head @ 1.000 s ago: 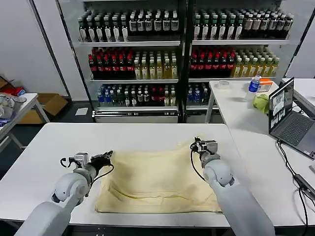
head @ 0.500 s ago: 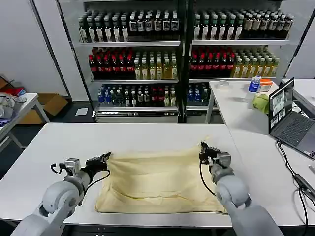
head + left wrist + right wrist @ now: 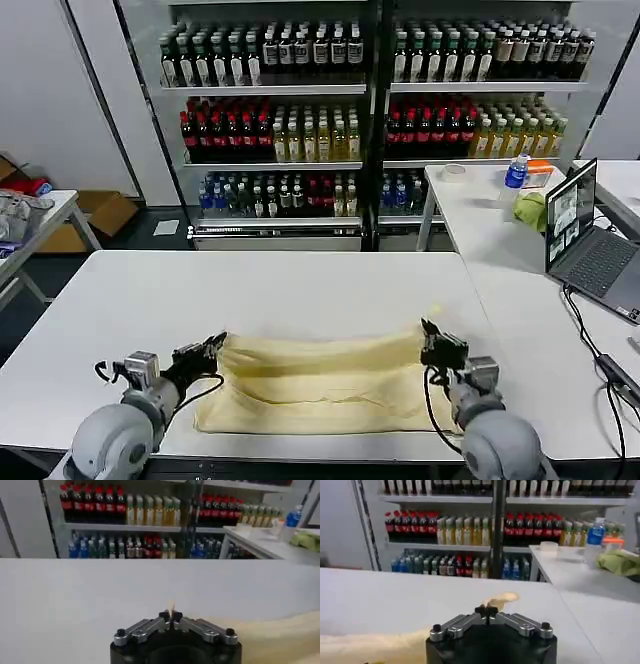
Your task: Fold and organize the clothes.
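Head view — left gripper and right gripper, each pinching a T-shirt corner, fold it toward the table's near edge — next, presumably, lay and release.

Both arms run out past the head view's bottom edge; the T-shirt's near left corner lies in plain view, its label too small to find
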### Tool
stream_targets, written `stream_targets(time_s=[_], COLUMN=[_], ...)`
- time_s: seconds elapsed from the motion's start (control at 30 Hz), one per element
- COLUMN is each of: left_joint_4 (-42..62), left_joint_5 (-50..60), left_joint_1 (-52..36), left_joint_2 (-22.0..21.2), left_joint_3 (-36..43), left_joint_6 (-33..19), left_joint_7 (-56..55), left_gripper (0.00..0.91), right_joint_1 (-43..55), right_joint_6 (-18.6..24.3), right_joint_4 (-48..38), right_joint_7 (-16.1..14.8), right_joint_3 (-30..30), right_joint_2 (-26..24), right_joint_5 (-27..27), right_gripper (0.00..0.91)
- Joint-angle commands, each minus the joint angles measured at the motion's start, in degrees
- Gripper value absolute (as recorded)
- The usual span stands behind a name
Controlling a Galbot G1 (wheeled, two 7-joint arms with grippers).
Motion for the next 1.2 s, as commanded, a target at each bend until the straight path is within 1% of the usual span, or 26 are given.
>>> stream_targets(time_s=[0.03, 0.23, 0.43, 0.5, 0.53, 0.57, 0.6, 0.63, 0.8, 0.97, 1.03, 1.2], left_joint_4=[-2.0, -1.7, -2.0, -1.8, -1.8, -1.5, -1.3, -1.2, -1.4, -2.7, -3.9, -5.0], left_joint_5=[2.0, 3.2, 4.6, 4.9, 4.9, 5.3, 5.5, 5.8, 7.1, 9.4, 9.7, 10.1], left_joint_1=[6.6, 8.6, 10.1, 10.1, 10.0, 9.8, 9.7, 9.7, 9.1, 9.7, 11.2, 13.7], left_joint_2=[-0.1, -0.4, -1.2, -1.4, -1.4, -1.5, -1.5, -1.5, -1.9, -3.3, -4.7, -8.6], left_joint_3=[-1.4, -2.0, -1.2, -1.1, -1.0, -0.9, -0.9, -0.9, -1.2, -1.7, -2.5, -3.7], left_joint_6=[-0.1, -0.3, -0.6, -0.6, -0.6, -0.6, -0.7, -0.7, -1.8, -4.3, -5.4, -6.3], left_joint_7=[0.2, 0.8, 0.9, 0.9, 0.9, 0.9, 0.9, 1.0, 0.7, -1.0, -2.5, -5.7], left_gripper=[0.01, 0.01, 0.01, 0.03, 0.111, 0.202, 0.746, 0.907, 0.907, 0.907, 0.907, 0.907], right_joint_1=[-9.5, -10.6, -10.2, -10.0, -9.9, -9.8, -9.7, -9.7, -10.7, -12.8, -14.1, -16.7], right_joint_6=[-0.5, -1.2, -1.8, -2.5, -2.8, -3.1, -3.8, -3.8, -3.2, -1.7, -1.2, -0.5], right_joint_4=[3.8, 3.5, 1.4, 1.4, 1.4, 1.3, 1.3, 1.3, 2.8, 5.8, 7.1, 9.8], right_joint_7=[-0.1, 0.0, 0.3, 0.5, 0.5, 0.7, 0.8, 0.8, 0.7, 0.4, 0.3, 0.1], right_joint_3=[3.7, 3.9, 2.7, 2.5, 2.4, 2.3, 2.4, 2.4, 2.9, 3.7, 4.3, 5.8], right_joint_2=[0.4, 1.4, 2.9, 3.2, 3.2, 3.2, 3.2, 3.2, 3.2, 3.5, 3.6, 4.0], right_joint_5=[-0.9, -0.9, -1.4, -1.6, -1.7, -1.8, -1.9, -2.0, -3.3, -5.0, -5.5, -6.1], right_gripper=[0.0, 0.0, 0.0, 0.534, 0.846, 0.907, 0.907, 0.907, 0.907, 0.907, 0.907, 0.907])
